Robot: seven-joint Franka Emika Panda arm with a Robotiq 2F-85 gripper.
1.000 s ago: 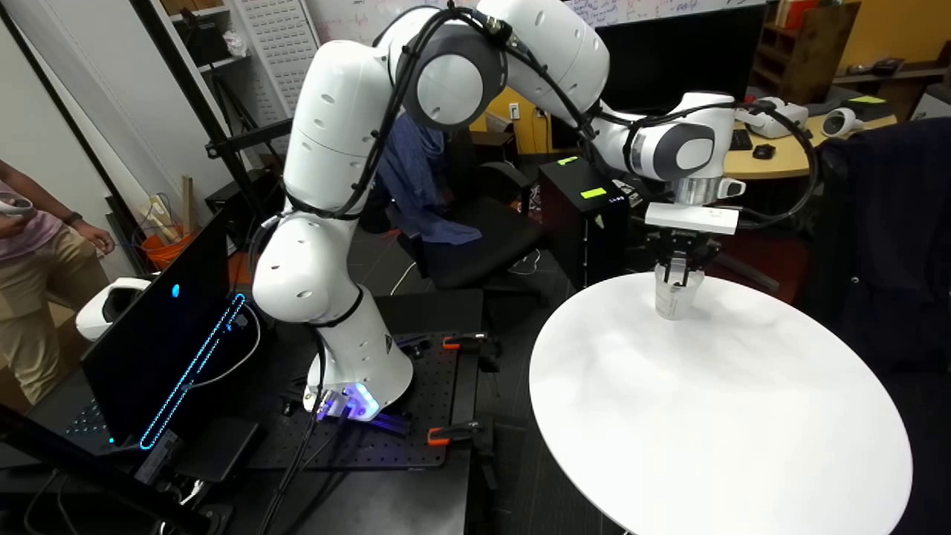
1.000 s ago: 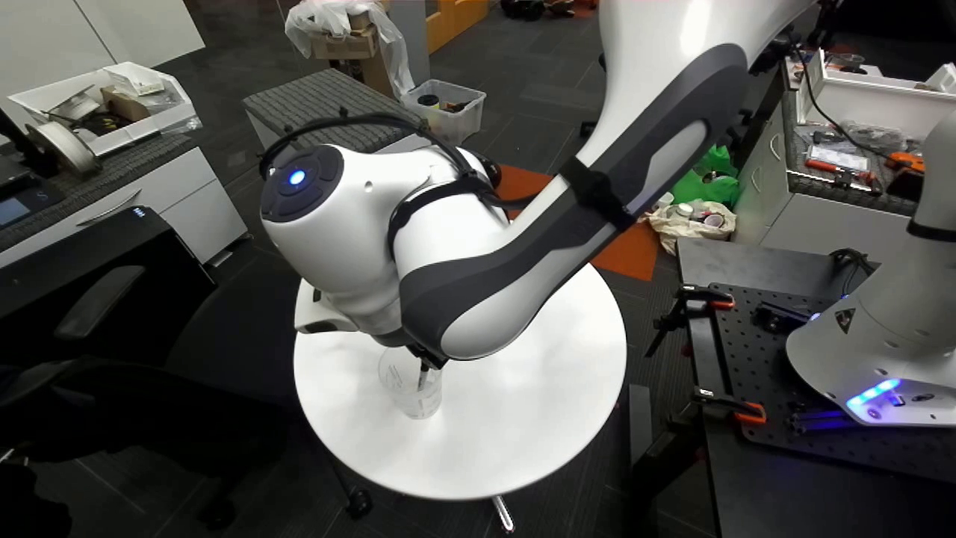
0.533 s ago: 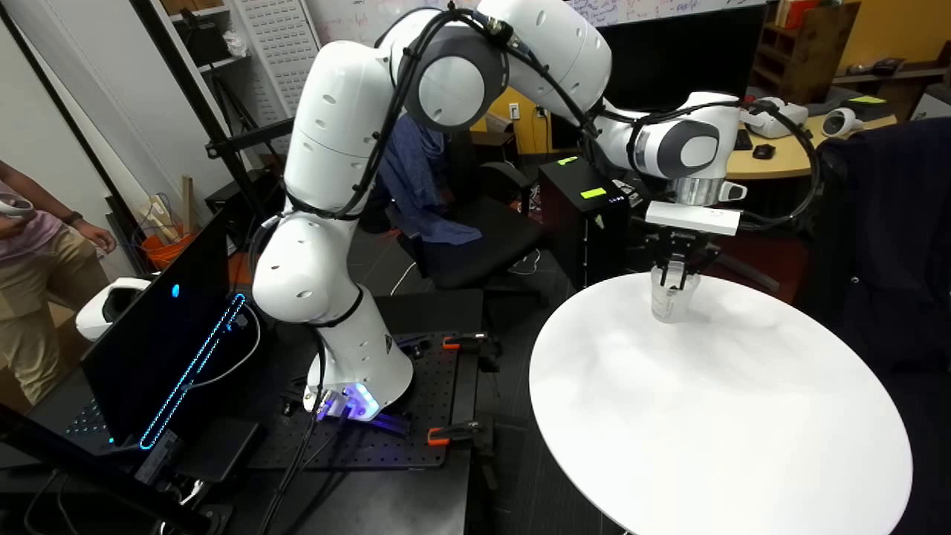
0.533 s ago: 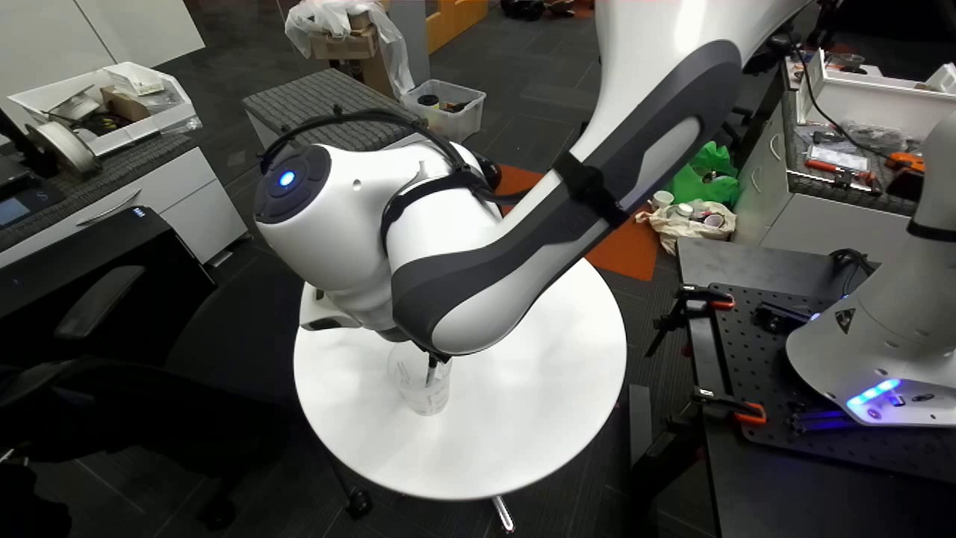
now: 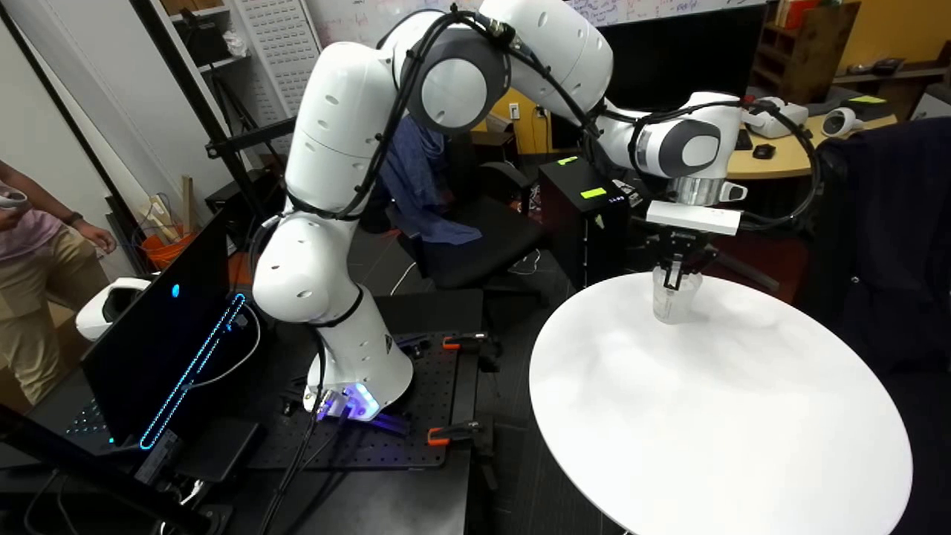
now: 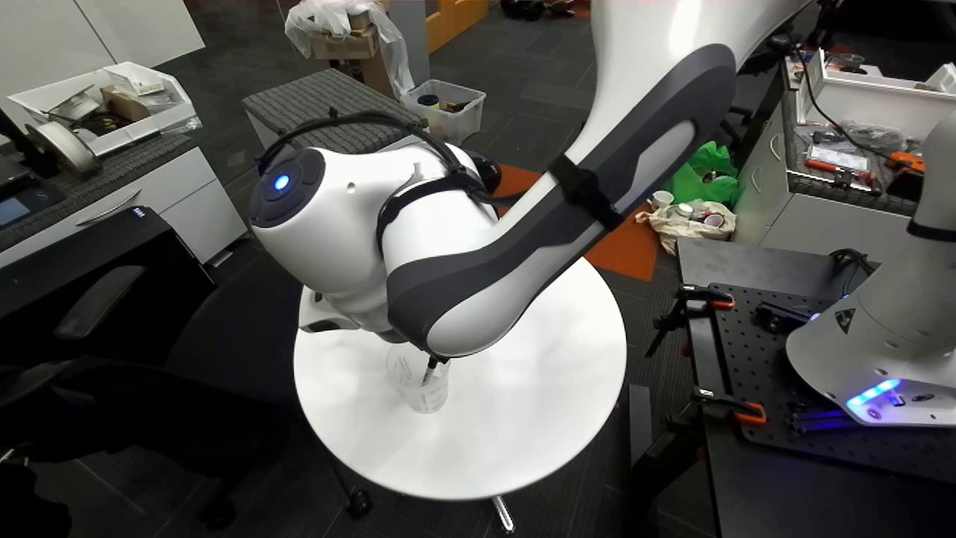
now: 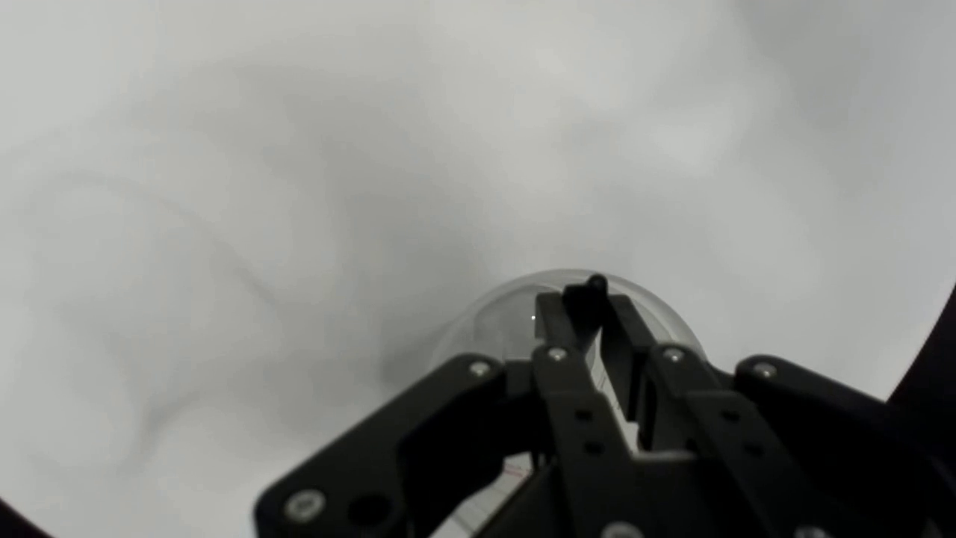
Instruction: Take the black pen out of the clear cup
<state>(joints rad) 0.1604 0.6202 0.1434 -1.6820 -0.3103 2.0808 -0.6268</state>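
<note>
The clear cup stands upright on the round white table, near its far edge in that exterior view. The cup also shows in an exterior view and, partly covered by my fingers, in the wrist view. The black pen leans inside the cup, tilted. In the wrist view the pen's dark top sits between my fingertips, touching both. My gripper is shut on the pen at the cup's mouth, with its fingertips at about rim height. The pen's lower part is hidden in the wrist view.
A dark chair stands beside the table. A black computer tower and a desk stand behind it. The robot's base table has orange clamps at its edge. A person stands beside the base table.
My fingers, apart a second ago, have come together on the pen. The cup has shifted slightly with the gripper, and the pen now leans more. The arm has moved only a little.
</note>
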